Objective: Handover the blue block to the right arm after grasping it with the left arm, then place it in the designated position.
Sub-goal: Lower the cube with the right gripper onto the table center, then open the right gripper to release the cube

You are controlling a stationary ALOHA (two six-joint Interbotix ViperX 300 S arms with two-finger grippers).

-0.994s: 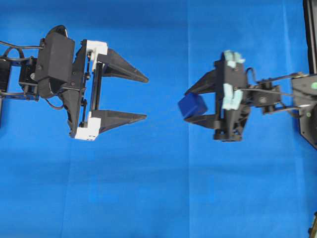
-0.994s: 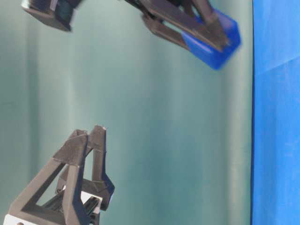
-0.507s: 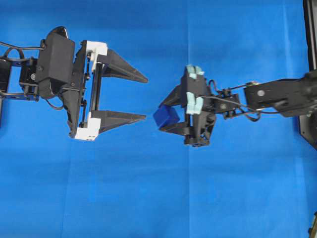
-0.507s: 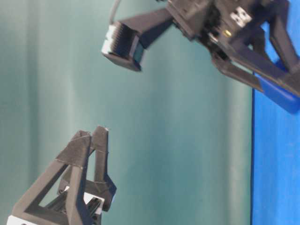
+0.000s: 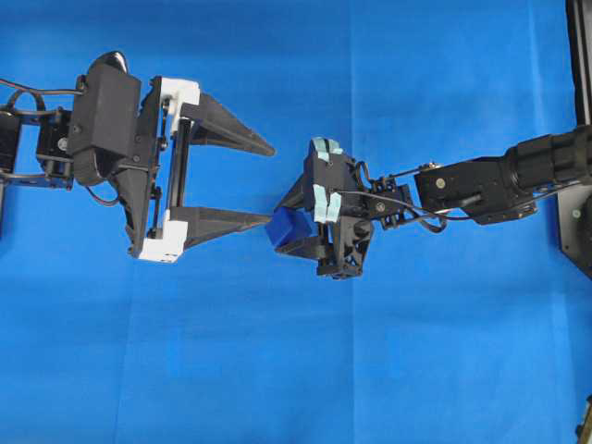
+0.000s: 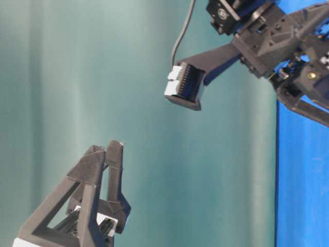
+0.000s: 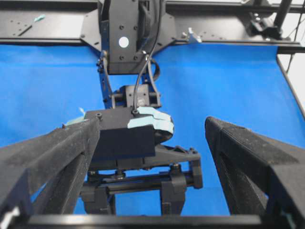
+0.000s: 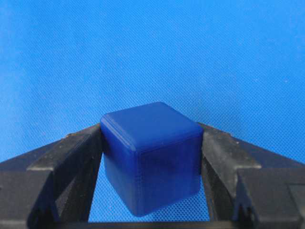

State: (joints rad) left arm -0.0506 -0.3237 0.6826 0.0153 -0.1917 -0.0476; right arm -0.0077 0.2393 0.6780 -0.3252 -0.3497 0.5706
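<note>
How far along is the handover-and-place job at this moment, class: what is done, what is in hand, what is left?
Done: the handover. The left gripper stands wide open and empty, while the right gripper is shut on the blue block. In hand: the right arm carries the block above the blue cloth. Left: setting it down and letting go; no marked spot is visible.

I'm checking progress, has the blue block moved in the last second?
Yes. In the overhead view the blue block, held by the right gripper, moved left toward the unmoved left gripper.
</note>
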